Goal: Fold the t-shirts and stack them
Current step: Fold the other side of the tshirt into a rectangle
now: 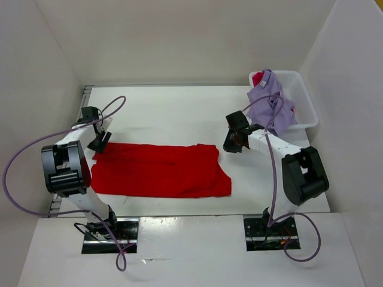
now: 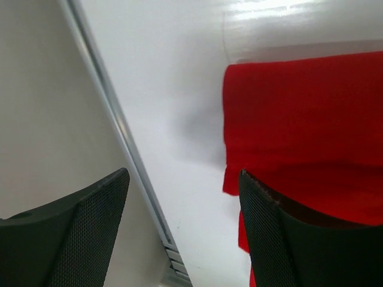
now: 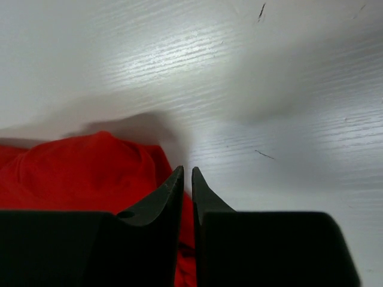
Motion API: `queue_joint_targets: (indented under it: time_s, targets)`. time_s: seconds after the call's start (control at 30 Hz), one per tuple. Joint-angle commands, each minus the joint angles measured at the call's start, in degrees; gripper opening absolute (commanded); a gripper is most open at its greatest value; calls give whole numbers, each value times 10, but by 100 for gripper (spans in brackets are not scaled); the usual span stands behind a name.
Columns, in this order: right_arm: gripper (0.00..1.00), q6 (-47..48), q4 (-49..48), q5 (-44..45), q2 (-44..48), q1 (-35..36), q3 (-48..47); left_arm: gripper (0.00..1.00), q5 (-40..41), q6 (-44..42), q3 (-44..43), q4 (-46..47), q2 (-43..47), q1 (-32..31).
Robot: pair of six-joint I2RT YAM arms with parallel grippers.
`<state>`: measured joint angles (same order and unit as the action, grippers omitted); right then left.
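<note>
Concealment first: the pinkish crimson t-shirt is almost wholly buried in the white bin. Only a small red patch shows at the bin's far corner, under the pale lavender t-shirt. That shirt is heaped in the bin and spills over its 9 o'clock rim. How either garment is folded cannot be made out.

The bright red t-shirt lies as a long flat band on the near half of the table, running from about 8 o'clock to 5 o'clock. In the left wrist view it is cut off by the picture's right edge. In the right wrist view the gripper's black body hides all but a rumpled hump of its right end.

Left gripper — at the shirt's far left corner, released, jaws wide apart with nothing between them. Contact with the cloth cannot be judged.

Right gripper — just off the shirt's far right corner, clenched to a thin slit with no cloth in it.

Surface: white table, faintly grained and glossy under glare, with a few small dark scuffs. A metal rail runs along its 9 o'clock edge. Plain white walls enclose the table at 9, 12 and 3 o'clock. The bin sits at 2 o'clock.
</note>
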<state>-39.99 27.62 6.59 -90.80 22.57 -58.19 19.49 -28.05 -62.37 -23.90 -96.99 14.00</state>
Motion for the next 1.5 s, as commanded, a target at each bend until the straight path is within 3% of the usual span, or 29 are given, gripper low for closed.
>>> queue_joint_targets:
  time_s: [0.0, 0.27, 0.77, 0.87, 0.93, 1.07, 1.33, 1.43, 1.47]
  targets:
    - [14, 10, -35, -36, -23, -1, 9, 81, 11, 18, -19, 14, -30, 2]
    - [14, 32, -94, -119, -96, -1, -10, 81, 16, 18, -31, 9, -51, 2]
    - [18, 45, -115, -136, -57, 27, -21, 81, 21, 24, -25, 2, -61, 2]
    - [26, 45, -104, -106, -34, 40, -21, 81, 28, 24, -30, 2, -61, -5]
    - [40, 45, -104, -91, -23, 45, -16, 81, 34, 24, -25, 2, -61, -10]
    - [50, 45, -109, -86, -39, 45, -19, 81, 34, 34, -25, -4, -66, -15]
    - [51, 79, -121, -62, -137, 45, -68, 81, 46, 40, -25, -4, -66, -21]
    - [25, 85, -135, -85, -147, 45, -68, 81, 46, 34, -25, -4, -66, -21]
    - [8, 77, -141, -92, -154, 45, -61, 81, 46, 34, -25, -4, -66, -21]
